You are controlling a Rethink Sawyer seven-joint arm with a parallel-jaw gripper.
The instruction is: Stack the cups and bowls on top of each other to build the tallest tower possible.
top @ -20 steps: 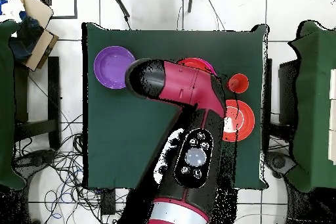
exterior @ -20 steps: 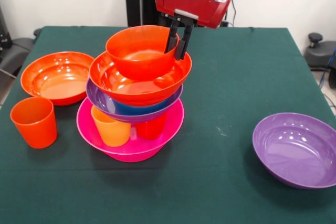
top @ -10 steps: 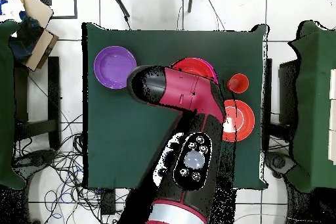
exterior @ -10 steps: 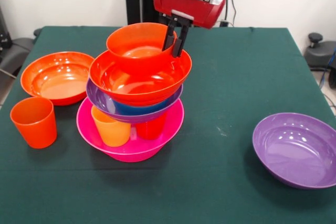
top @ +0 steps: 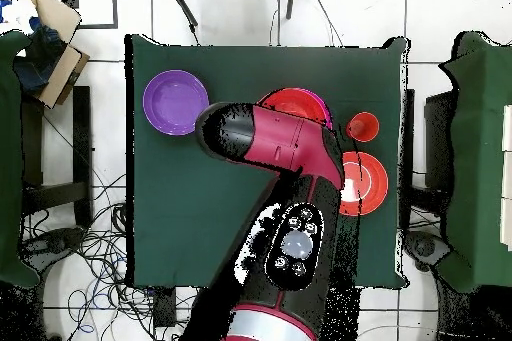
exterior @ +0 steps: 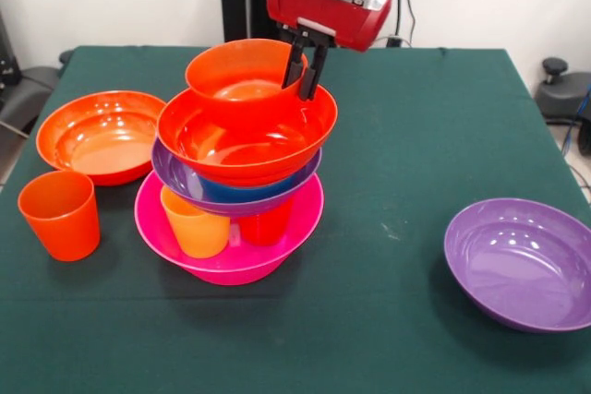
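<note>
Front view: I am pinching the small orange bowl (exterior: pixel 242 77)'s rim in my end effector (exterior: pixel 307 69), seating it atop the tower (exterior: pixel 235 182).

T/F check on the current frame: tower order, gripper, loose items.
1. The big pink bowl is the tower's base. True.
2. The gripper straddles the rim of the small orange bowl on top. True.
3. A purple bowl sits alone on the table. True.
4. The red cup is stacked on top of the tower. False: it stands in the pink bowl at the base.
5. The loose wide orange bowl is upside down. False: opening up.
</note>
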